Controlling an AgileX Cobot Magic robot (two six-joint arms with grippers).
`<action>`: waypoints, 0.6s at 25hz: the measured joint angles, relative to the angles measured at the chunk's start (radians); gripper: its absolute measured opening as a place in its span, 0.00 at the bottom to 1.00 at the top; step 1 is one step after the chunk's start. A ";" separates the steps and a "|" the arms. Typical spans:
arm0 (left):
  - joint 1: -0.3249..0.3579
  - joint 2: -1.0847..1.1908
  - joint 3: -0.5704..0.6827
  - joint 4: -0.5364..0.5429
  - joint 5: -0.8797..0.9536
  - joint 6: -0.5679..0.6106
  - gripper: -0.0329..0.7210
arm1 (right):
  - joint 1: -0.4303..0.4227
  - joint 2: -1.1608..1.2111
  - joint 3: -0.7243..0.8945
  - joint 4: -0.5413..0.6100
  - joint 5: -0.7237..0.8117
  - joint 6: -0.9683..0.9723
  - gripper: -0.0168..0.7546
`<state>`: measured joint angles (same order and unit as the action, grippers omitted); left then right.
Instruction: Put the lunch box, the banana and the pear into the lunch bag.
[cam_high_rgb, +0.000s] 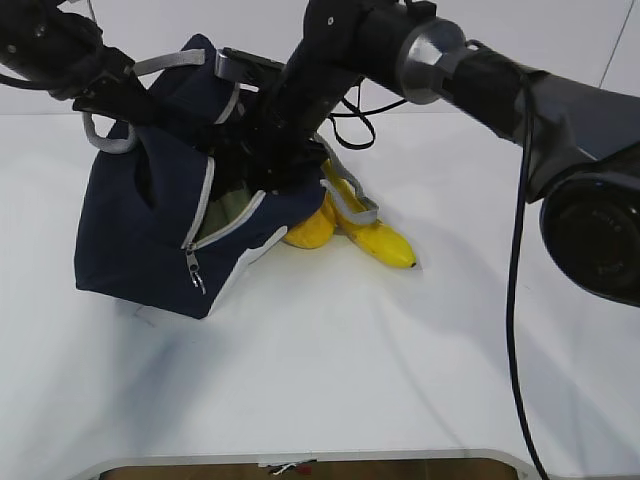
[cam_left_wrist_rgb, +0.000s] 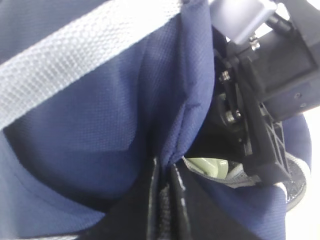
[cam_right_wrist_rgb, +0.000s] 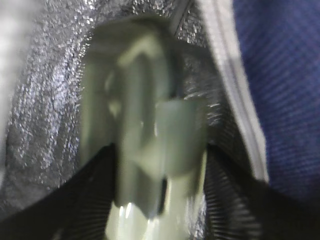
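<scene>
From the exterior view, the lunch bag (cam_high_rgb: 150, 225) lies tipped on the white table (cam_high_rgb: 330, 380) with its zipper mouth gaping toward the right arm, which reaches into that mouth so that its gripper is hidden inside. The left gripper (cam_high_rgb: 125, 100) is clenched on the bag's upper fabric near a grey handle, holding the mouth up. The banana (cam_high_rgb: 385, 242) and the pear (cam_high_rgb: 308, 230) lie on the table just beside the bag, touching each other, so both are yet to be packed.

In the left wrist view, the left gripper's closed fingers (cam_left_wrist_rgb: 165, 200) pinch a fold of navy cloth, and a sliver of the lunch box (cam_left_wrist_rgb: 210, 166) shows pale green inside the opening.

In the right wrist view, though blurred, the lunch box (cam_right_wrist_rgb: 145, 150) sits between the right gripper's (cam_right_wrist_rgb: 150, 190) fingers against the silver lining; whether the jaws grip or have let go cannot be told.

The step in hand is judged to be placing the lunch box. Next, the right arm must release fully, back out without snagging the zipper, and go for the fruit.
</scene>
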<state>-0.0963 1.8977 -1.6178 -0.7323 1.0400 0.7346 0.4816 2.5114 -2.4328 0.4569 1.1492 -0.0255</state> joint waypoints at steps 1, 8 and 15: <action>0.000 0.000 0.000 0.000 0.000 0.000 0.06 | 0.000 0.000 0.000 0.000 0.000 0.000 0.56; 0.000 0.000 0.000 0.005 0.000 0.000 0.06 | 0.000 0.000 0.000 -0.002 0.014 0.000 0.61; 0.000 0.000 0.000 0.015 0.000 0.000 0.06 | 0.000 0.006 -0.043 -0.033 0.075 0.008 0.67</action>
<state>-0.0963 1.8977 -1.6178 -0.7171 1.0400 0.7346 0.4816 2.5176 -2.4758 0.4235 1.2239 -0.0173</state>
